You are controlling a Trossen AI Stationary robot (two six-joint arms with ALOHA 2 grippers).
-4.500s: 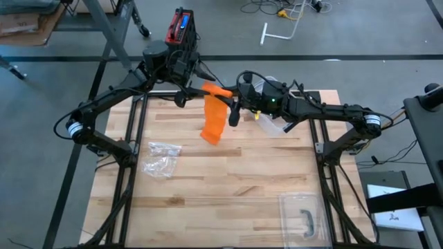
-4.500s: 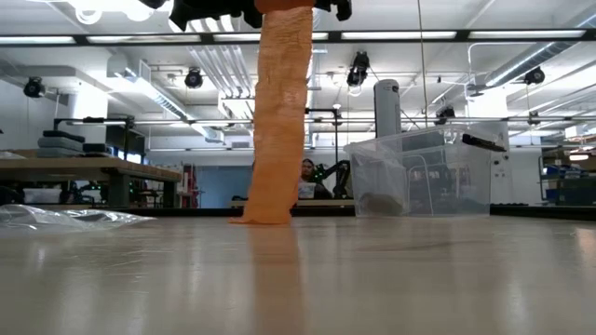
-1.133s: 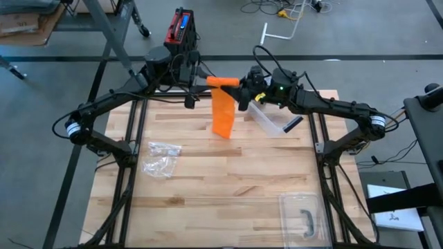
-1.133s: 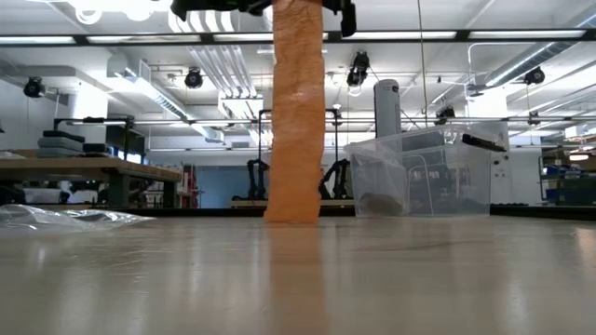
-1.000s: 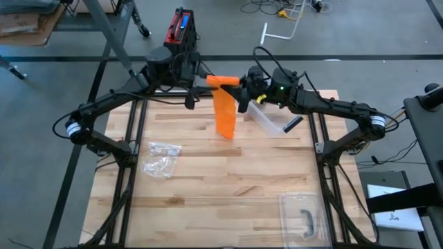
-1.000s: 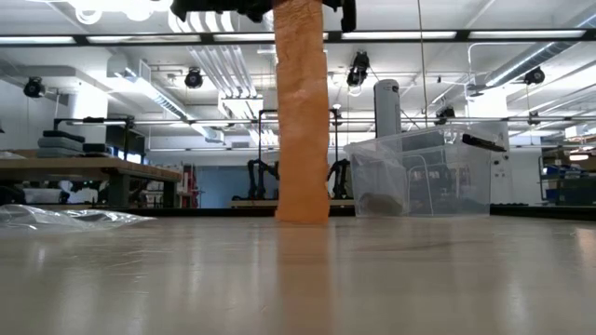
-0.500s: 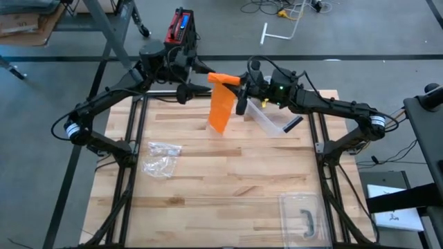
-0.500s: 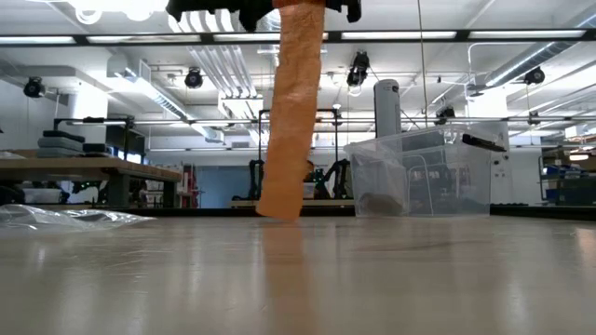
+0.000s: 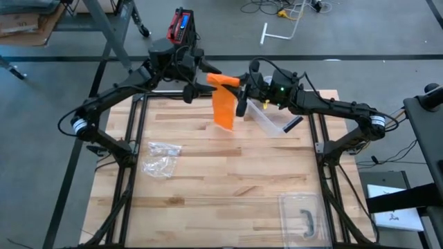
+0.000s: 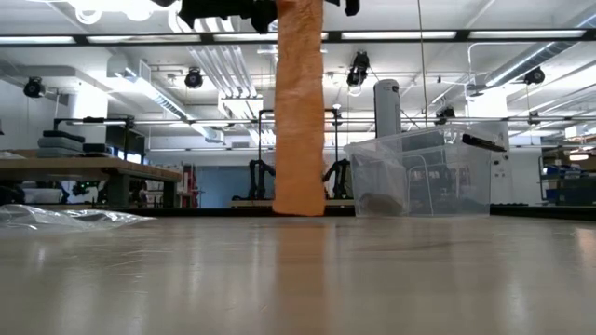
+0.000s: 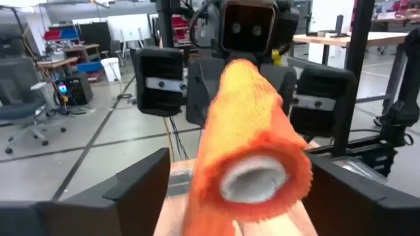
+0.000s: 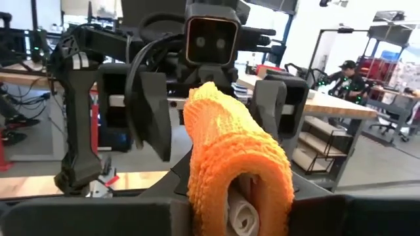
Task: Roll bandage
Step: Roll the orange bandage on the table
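two hands (image 9: 196,81) (image 9: 241,91), orange bandage (image 9: 223,111), no writing

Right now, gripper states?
Left gripper: open, fingers either side of the orange bandage roll, not gripping.
Right gripper: closed on the roll.

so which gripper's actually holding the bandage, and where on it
The right gripper holds the orange bandage by the end of its rolled top; the tail hangs down. The left gripper stands open at the other end.

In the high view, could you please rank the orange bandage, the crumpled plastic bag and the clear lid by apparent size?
1. Clear lid
2. Crumpled plastic bag
3. Orange bandage, though it hangs nearer the camera, so bag versus bandage is unsure.
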